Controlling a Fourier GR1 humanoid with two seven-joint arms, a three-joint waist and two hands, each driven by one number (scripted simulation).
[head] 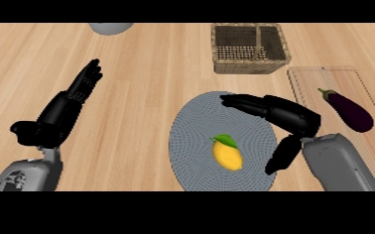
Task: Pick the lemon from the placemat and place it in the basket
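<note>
Lemon [227, 153], yellow with a green leaf at its upper end, lies on the round grey placemat [196, 129], near the mat's centre; nothing grips it. Right hand [294, 117] is arched above the mat's right side, forearm entering from the lower right; fingers [245, 102] reach leftward beyond the lemon, thumb [282, 154] hangs just beside it; hand open, holding nothing. Left hand [64, 110] rests open at the left, fingers up. Wicker basket [250, 65] stands beyond the mat. Eggplant [348, 110] lies on the cutting board [307, 82] at right.
</note>
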